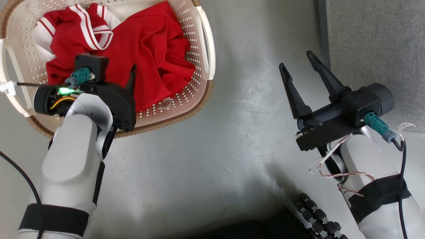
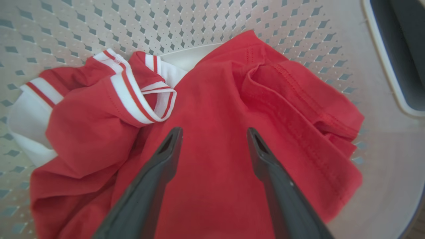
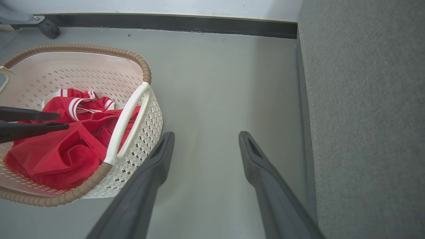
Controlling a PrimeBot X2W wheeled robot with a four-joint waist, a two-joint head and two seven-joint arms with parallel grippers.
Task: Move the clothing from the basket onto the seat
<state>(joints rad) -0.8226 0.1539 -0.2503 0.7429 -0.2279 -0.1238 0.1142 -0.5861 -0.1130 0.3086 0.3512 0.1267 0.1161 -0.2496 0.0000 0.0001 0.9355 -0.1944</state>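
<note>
- Pale grey forearms (image 1: 71, 156), each wrapped by a black band (image 1: 53, 219).
- Long, tapered dark fingers on the left gripper (image 2: 215, 131) and right gripper (image 1: 296, 59).
- Teal connectors (image 1: 377, 122), red-white twisted wires (image 1: 332, 174), a green light (image 1: 64, 90) at the left wrist.

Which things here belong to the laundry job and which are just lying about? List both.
Job:
- bright-red fabric clothing with white stripe trim
- cream perforated plastic basket with brown woven-look rim
- light-grey woven-fabric seat
- open left gripper, over the clothing
- open right gripper, above the grey floor

Lying about:
- black caster wheel by the wall
- dark skirting strip
</note>
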